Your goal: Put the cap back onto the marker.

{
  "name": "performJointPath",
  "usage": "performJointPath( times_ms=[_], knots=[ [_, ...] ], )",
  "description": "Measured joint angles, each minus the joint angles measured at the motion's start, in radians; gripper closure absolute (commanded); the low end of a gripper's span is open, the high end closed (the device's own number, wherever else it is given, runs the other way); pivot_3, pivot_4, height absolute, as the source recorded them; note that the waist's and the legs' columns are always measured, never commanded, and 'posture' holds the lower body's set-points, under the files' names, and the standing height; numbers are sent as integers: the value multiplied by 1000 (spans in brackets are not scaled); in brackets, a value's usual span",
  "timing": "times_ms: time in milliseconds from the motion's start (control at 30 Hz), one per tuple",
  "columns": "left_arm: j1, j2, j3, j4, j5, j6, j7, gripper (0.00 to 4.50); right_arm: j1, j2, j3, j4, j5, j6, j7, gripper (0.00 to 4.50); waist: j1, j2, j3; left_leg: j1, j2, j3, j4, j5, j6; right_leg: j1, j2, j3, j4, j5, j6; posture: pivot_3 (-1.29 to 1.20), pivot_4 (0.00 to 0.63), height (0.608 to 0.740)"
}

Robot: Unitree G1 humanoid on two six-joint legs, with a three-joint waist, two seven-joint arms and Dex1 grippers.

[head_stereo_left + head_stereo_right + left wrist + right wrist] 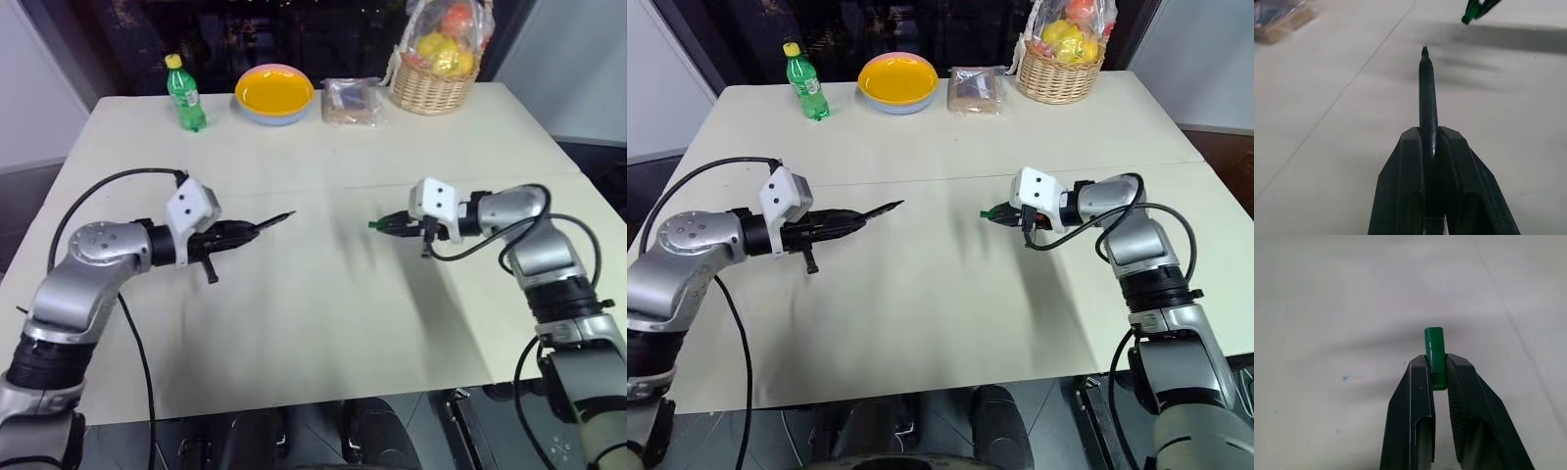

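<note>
My left gripper (247,231) is shut on the marker (274,220), a thin dark stick whose pointed tip sticks out toward the table's middle. In the left wrist view the marker (1427,98) runs straight out from between the fingers (1400,186). My right gripper (390,224) is shut on the cap (374,226), a tiny bright green tube held above the table. In the right wrist view the cap (1434,356) stands pinched between the fingertips (1419,382), most of it poking out beyond them. The marker's tip and the cap face each other across a gap of about a hand's width.
Along the table's far edge stand a green bottle (184,93) with a yellow top, a yellow bowl (274,93), a clear packet (351,100) and a wicker basket (431,83) of fruit. The cream table (323,323) lies bare under both grippers.
</note>
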Motion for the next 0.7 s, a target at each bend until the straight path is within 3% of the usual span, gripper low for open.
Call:
performJointPath(
  times_ms=[300,700],
  knots=[
    [-151,-68,-118,222,116,-225,-155,4500,-13,-47,-3,-191,58,120,32,4465,2,0,0,-1,0,1,1,0,0,0,0,0,0,0,0,0,150,740],
    [-228,-138,-146,257,162,-272,-200,4500,-36,-42,6,-222,69,140,33,4465,2,0,0,-1,0,0,3,0,1,0,0,0,1,0,0,0,150,740]
  ],
)
